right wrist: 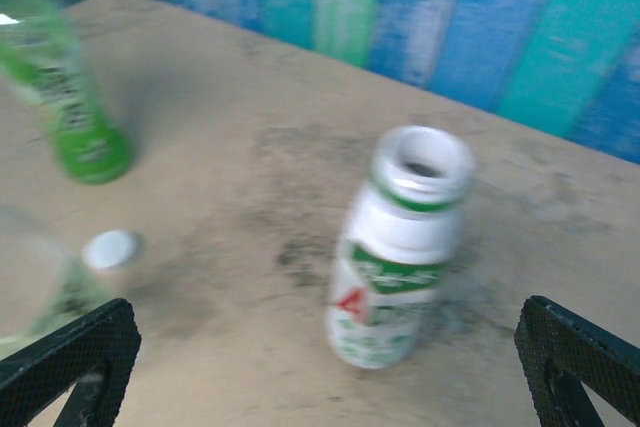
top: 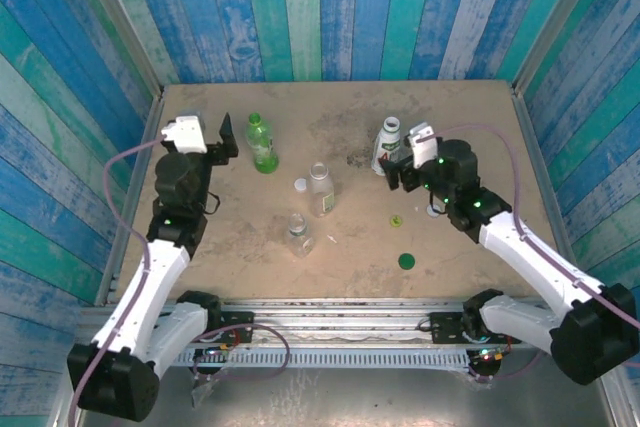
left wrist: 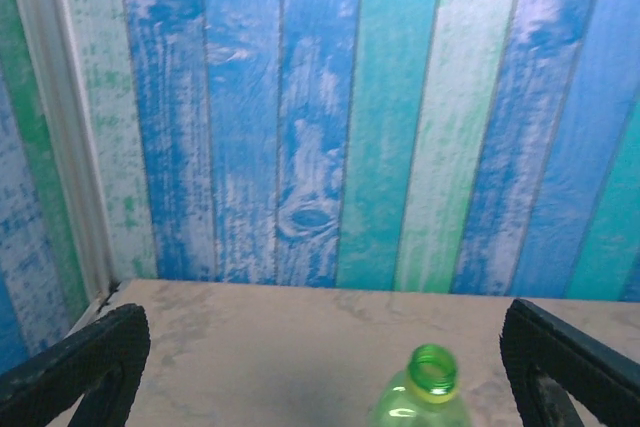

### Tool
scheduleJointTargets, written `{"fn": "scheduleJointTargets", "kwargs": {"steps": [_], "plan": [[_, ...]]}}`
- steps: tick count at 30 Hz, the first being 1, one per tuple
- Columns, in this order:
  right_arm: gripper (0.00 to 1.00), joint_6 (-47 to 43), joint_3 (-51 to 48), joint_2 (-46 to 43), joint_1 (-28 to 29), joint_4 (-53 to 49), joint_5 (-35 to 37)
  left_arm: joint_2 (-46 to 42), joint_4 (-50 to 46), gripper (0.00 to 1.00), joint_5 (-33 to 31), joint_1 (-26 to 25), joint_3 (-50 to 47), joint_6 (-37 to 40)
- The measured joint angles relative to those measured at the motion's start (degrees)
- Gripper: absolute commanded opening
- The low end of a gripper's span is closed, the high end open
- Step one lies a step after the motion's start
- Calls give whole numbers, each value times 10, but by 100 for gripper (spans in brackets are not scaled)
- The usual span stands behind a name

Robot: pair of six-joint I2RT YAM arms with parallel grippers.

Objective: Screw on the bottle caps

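Note:
The translucent green bottle (top: 262, 143) stands uncapped at the back left, its open mouth (left wrist: 433, 369) lower than my left gripper's fingers (left wrist: 75, 367). My left gripper (top: 228, 137) is open, just left of that bottle. The white bottle with the red-and-green label (top: 387, 144) stands uncapped (right wrist: 400, 257) in front of my open right gripper (top: 403, 169). A tall clear bottle (top: 320, 189) and a short clear bottle (top: 298, 233) stand mid-table. A white cap (top: 300, 185) (right wrist: 112, 249), a yellow-green cap (top: 397, 219) and a dark green cap (top: 406, 261) lie loose on the table.
Blue and green plank walls (top: 330, 7) close in the tan table (top: 480, 117) on three sides. A metal rail (top: 330, 307) runs along the near edge by the arm bases. Bare table lies behind the bottles and at the front left.

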Motion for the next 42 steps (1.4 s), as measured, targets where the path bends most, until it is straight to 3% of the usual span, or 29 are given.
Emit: {"fn": "scheduleJointTargets", "kwargs": {"steps": [8,9,14,25,42], "plan": [[90,17,89,43,198,-78,3,-72,-127,94,111,-2,21,42],[85,18,104,61,221,-84,5,-86,-141,94,124,-2,20,54],[77,26,174,155,293,-107,10,-140,-217,94,193,-2,17,107],[73,29,296,317,316,-178,-3,-189,-336,94,271,-2,-8,172],[48,31,299,337,318,-204,-46,-227,-338,94,268,-14,-60,191]]}}
